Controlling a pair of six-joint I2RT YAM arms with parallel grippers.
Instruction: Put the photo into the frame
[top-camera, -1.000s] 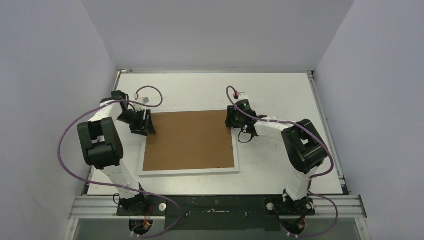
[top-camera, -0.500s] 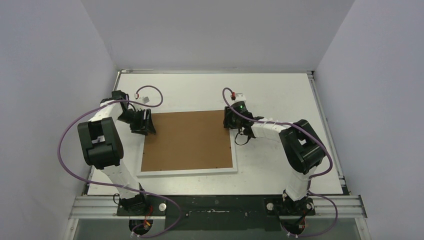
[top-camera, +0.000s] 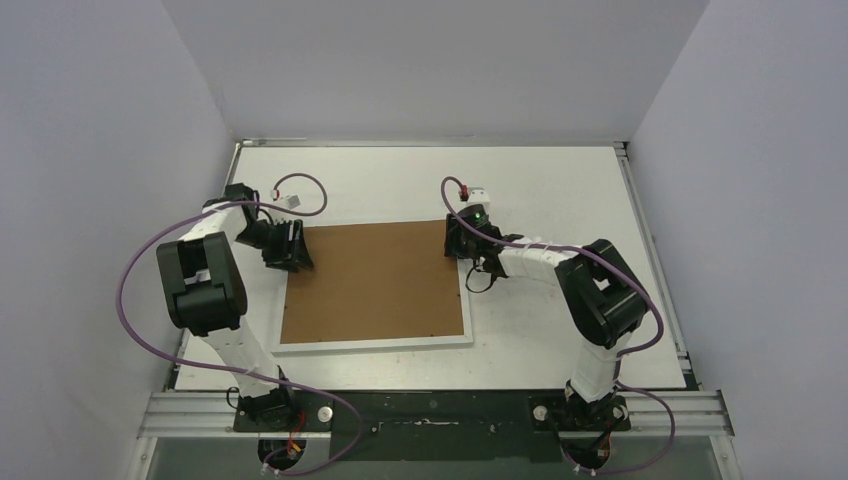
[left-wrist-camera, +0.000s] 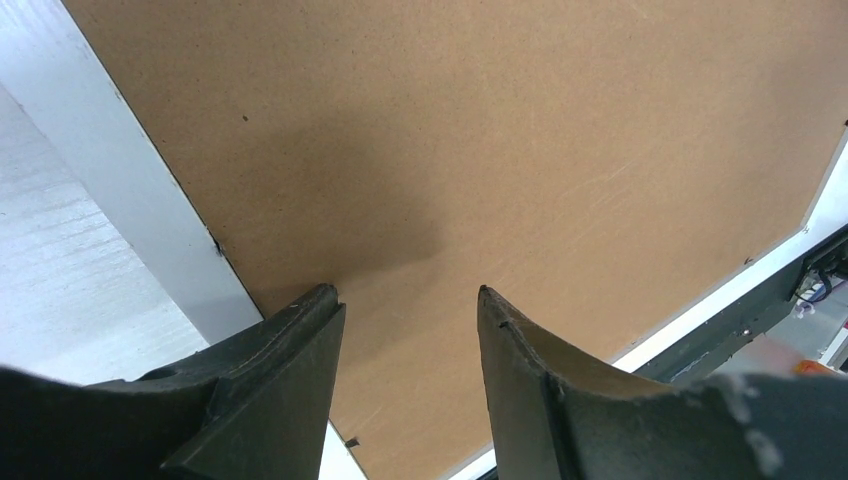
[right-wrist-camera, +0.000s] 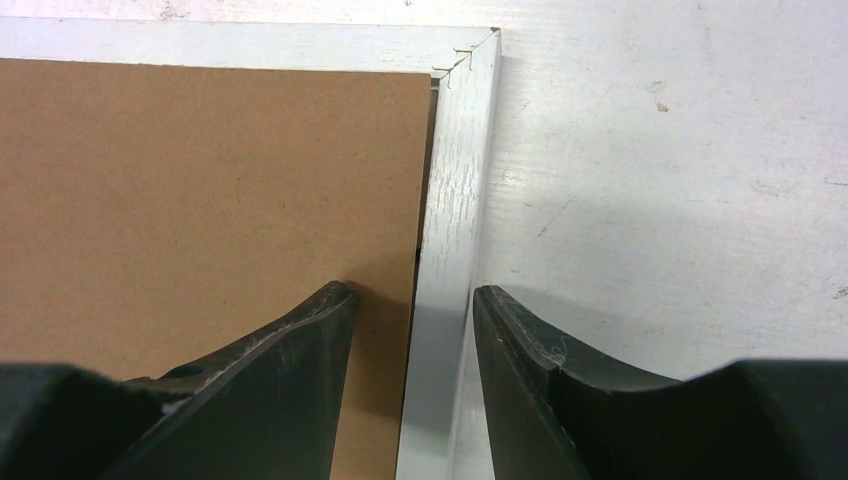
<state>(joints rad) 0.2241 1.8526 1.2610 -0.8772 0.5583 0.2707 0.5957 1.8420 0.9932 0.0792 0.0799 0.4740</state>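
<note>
Top external view, biggest thing first: white table, reaching well beyond both claws on every side. Lying flat on it, between the two claws: the frame, back side up, with a thin white rim all around. Seated inside the frame and filling it up to the rim: brown board, flat, with small dark marks along its edges. Underside of the board: hidden.

At the far left corner of the frame: left claw. Seen from the left wrist: spread apart, pinching nothing, both fingers over bare brown board, the white rim just outside one of them. Touching the board or hovering just above it: cannot tell.

At the far right corner of the frame: right claw. Seen from the right wrist: spread apart as well, pinching nothing, astride the right rim of the frame. One fingertip over the brown board, a little away from the rim; the other over the table, right beside the rim's outer edge. Just ahead of this claw: the mitred corner of the frame, with small staples across the joint.
</note>
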